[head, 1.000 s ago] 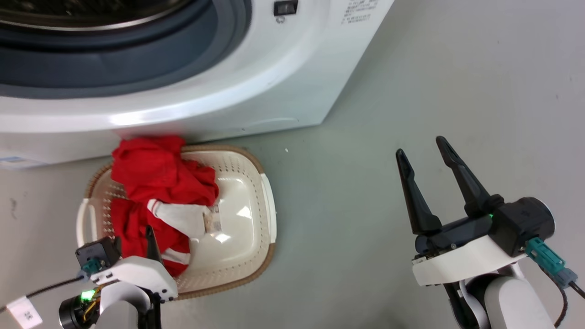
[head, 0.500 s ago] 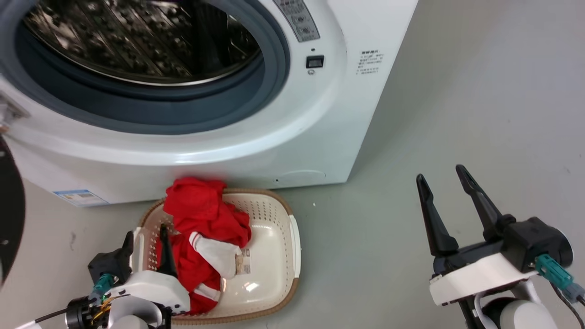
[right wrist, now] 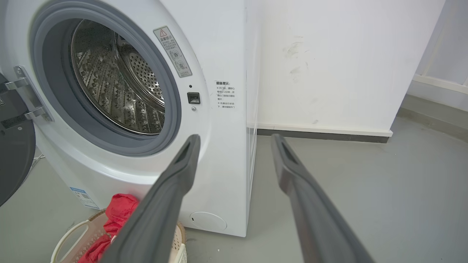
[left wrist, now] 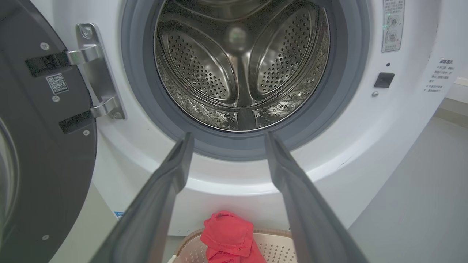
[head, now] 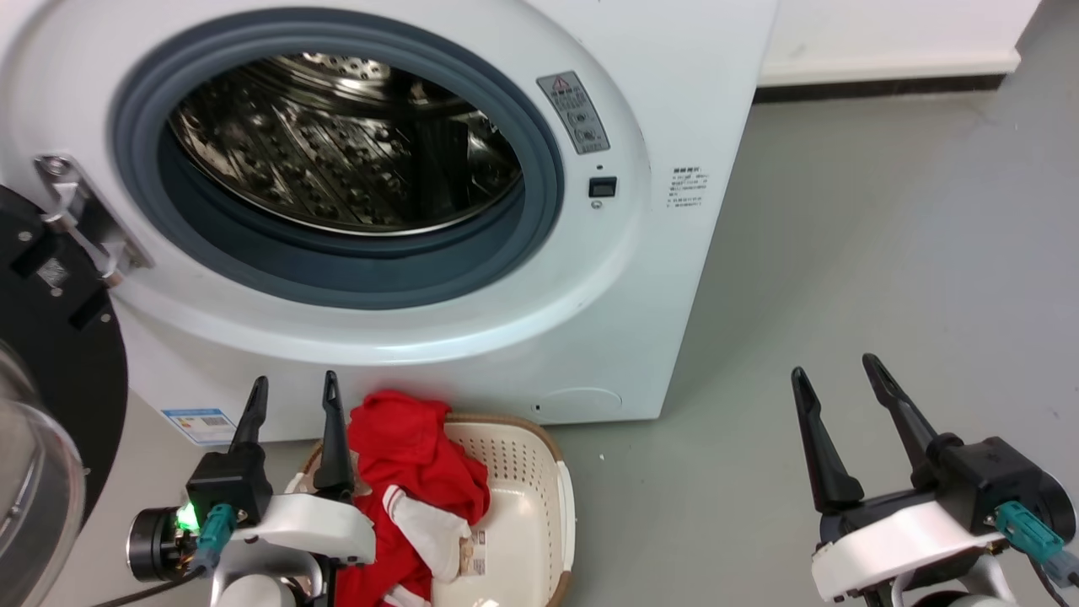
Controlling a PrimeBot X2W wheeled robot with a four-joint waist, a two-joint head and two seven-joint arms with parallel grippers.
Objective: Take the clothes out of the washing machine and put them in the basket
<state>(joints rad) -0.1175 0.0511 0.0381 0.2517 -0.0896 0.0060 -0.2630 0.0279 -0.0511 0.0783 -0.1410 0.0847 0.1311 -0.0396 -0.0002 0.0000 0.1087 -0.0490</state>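
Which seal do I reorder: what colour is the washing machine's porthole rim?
Grey, all round the porthole rim; the left wrist view shows it best.

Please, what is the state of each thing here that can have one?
Black-framed glass door of white washing machine: open.
Perforated steel drum: no clothes visible inside.
Cream-white perforated plastic basket: upright, in front of the machine.
Bright red fabric garment, white trim: crumpled in the basket, overhanging its rim.
Left gripper: open, empty.
Right gripper: open, empty.

Glossy perforated steel drum [head: 337, 143]; soft red cloth clothes [head: 413, 455].
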